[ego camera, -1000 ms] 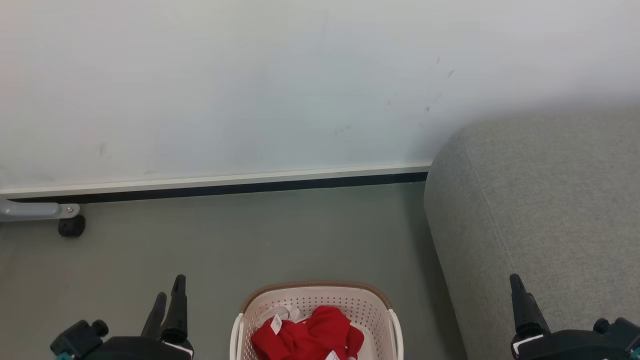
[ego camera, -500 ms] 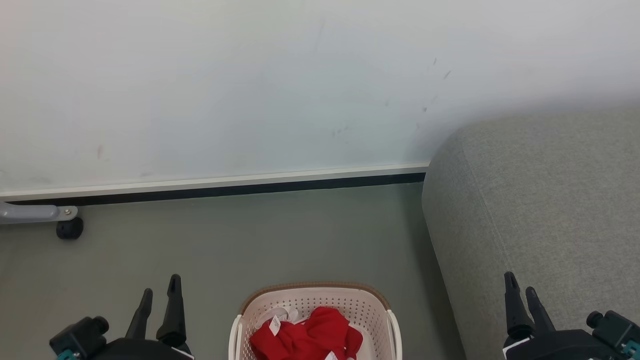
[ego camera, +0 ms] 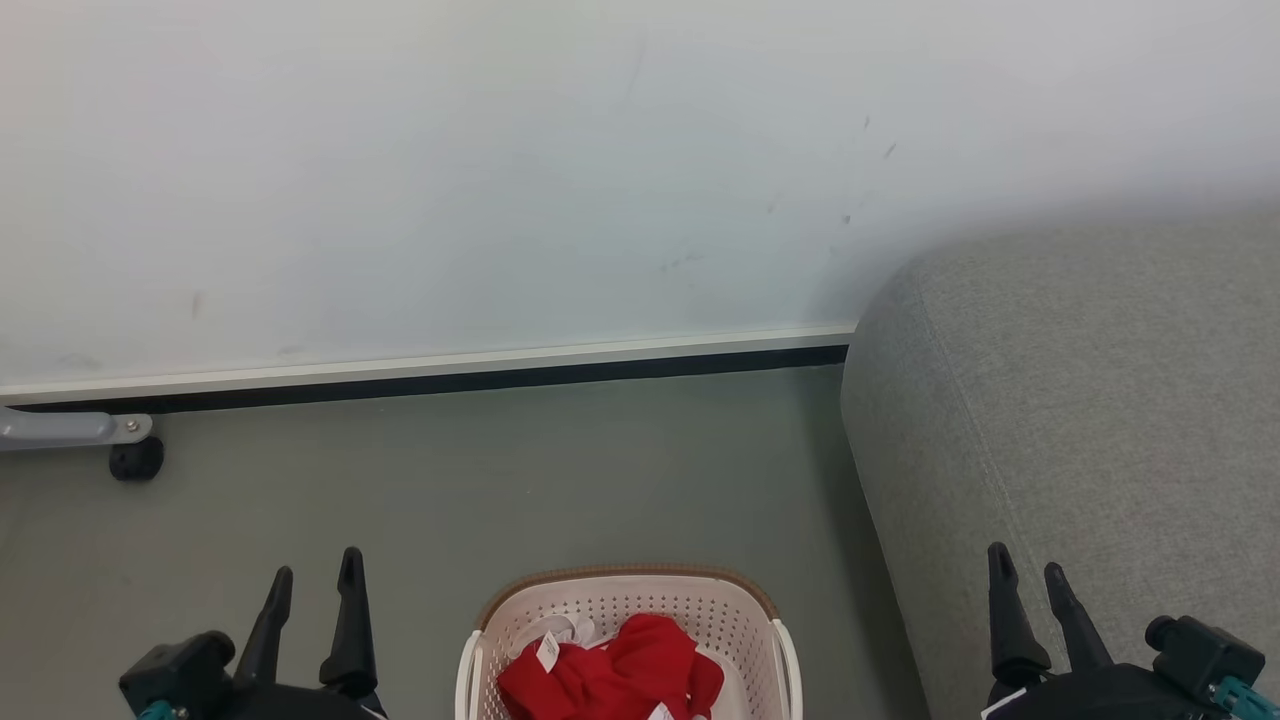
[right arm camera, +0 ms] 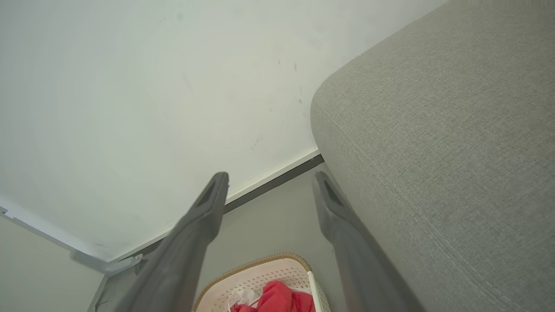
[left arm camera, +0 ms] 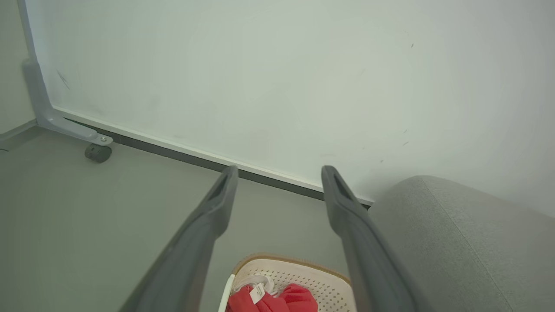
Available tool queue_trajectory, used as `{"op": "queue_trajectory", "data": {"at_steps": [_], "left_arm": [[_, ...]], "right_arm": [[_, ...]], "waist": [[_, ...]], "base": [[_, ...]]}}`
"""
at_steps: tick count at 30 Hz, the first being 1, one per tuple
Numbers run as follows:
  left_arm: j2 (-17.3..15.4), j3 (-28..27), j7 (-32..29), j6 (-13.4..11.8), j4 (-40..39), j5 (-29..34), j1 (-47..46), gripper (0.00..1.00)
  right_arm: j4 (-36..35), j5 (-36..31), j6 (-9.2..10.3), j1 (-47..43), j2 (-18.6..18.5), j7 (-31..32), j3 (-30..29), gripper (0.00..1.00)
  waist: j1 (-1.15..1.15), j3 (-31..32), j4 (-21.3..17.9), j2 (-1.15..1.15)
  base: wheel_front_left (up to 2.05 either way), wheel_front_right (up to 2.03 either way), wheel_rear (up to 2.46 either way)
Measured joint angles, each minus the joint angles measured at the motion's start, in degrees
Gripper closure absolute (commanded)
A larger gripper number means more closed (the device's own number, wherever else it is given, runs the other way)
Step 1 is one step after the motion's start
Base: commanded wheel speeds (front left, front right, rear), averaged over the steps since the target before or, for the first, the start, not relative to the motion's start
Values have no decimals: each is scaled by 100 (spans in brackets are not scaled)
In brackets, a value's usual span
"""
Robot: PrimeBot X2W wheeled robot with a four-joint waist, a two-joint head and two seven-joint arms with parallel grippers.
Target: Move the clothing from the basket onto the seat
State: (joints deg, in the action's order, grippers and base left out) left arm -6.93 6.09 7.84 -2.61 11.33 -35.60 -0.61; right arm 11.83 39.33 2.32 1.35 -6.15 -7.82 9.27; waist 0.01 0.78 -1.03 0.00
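The red clothing (ego camera: 612, 672) with a white tag lies bunched in the cream basket (ego camera: 700, 604) on the floor at the bottom middle of the head view. The grey seat (ego camera: 1090, 400) rises at the right. My left gripper (ego camera: 315, 575) stands open to the left of the basket with nothing between its fingers. To the basket's right, in front of the seat's side, my right gripper (ego camera: 1027, 575) is also open and bare. The left wrist view has the basket (left arm camera: 303, 277), clothing (left arm camera: 286, 301) and seat (left arm camera: 468, 242) beyond the open left gripper (left arm camera: 279, 173). Beyond my right gripper (right arm camera: 271, 180) lie the basket (right arm camera: 260, 277), clothing (right arm camera: 277, 299) and seat (right arm camera: 442, 121).
A white wall (ego camera: 500, 170) with a dark baseboard (ego camera: 500, 378) closes the far side. A grey frame leg on a black caster (ego camera: 135, 458) stands at the far left. Grey floor (ego camera: 520, 480) stretches between the wall and the basket.
Both grippers have turned so that their two fingers show apart. The right one has shifted slightly left and the left one slightly up. The camera has drifted a little; basket and clothing stay put.
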Motion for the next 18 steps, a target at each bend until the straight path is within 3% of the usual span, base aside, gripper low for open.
{"op": "queue_trajectory", "data": {"at_steps": [18], "left_arm": [[-44,126,394,-250,-46,1382,109,0]], "right_arm": [[-171,-1370,223,-71,-123,-390,307,0]], "waist": [[0,-19,-47,0]], "base": [[0,0,0]]}}
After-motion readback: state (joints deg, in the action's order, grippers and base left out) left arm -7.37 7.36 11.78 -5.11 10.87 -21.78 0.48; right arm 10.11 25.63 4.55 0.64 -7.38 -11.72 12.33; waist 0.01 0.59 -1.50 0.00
